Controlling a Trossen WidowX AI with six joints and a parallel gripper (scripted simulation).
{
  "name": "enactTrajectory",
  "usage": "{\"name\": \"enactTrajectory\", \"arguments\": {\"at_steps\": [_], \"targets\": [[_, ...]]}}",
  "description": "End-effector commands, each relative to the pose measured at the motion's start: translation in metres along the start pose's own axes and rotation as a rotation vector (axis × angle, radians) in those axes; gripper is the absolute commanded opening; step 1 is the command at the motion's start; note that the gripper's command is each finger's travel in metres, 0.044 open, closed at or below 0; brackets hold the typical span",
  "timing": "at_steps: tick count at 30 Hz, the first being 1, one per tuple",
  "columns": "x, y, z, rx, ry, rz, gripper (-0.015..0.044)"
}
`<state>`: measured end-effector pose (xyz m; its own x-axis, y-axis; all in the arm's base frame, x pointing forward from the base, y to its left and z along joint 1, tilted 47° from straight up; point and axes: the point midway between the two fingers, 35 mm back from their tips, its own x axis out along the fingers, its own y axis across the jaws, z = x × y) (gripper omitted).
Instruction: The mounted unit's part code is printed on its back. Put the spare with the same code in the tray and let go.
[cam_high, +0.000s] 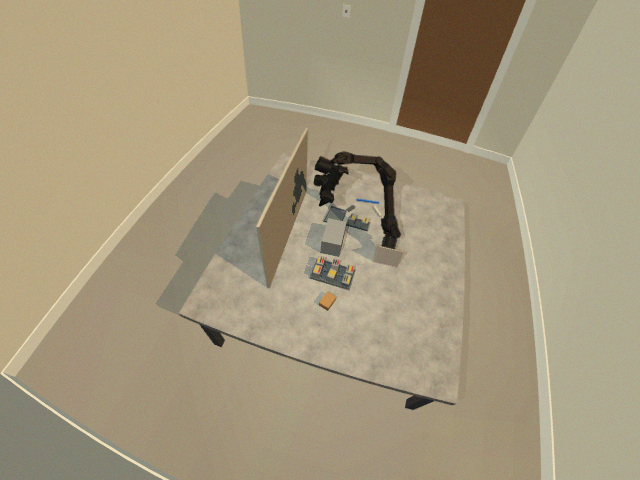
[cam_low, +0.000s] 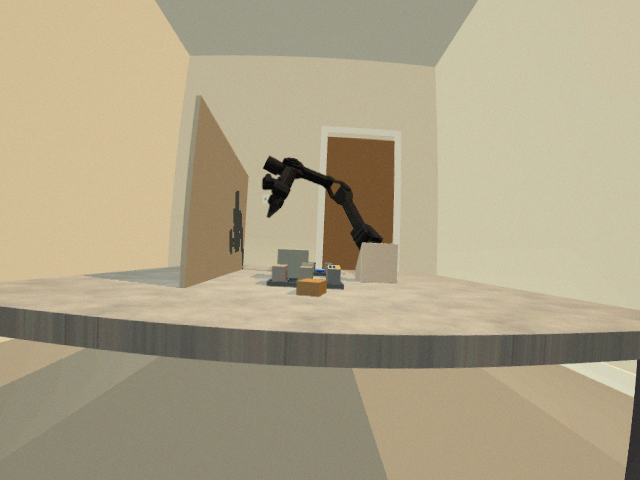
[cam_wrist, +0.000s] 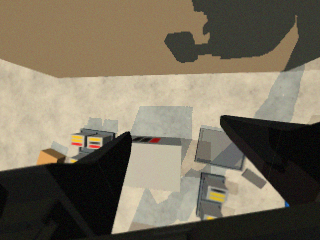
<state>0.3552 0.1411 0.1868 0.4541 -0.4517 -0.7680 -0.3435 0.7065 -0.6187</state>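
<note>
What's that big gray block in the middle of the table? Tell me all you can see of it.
The gray block is a plain, matte, boxy piece standing upright on the table. Its broad faces look smooth and light; the narrow side facing the tan panel carries dark and red marks, too small to read. It stands between two dark racks of smaller blocks. The jaws are above it, not touching.
</note>
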Motion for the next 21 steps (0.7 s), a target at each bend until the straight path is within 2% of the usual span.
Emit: {"name": "enactTrajectory", "arguments": {"at_steps": [1, 21], "targets": [[0.0332, 0.0583, -0.0044, 0.189, 0.256, -0.096, 0.0440], [0.0370, 0.0657, -0.0059, 0.213, 0.284, -0.120, 0.0440]]}}
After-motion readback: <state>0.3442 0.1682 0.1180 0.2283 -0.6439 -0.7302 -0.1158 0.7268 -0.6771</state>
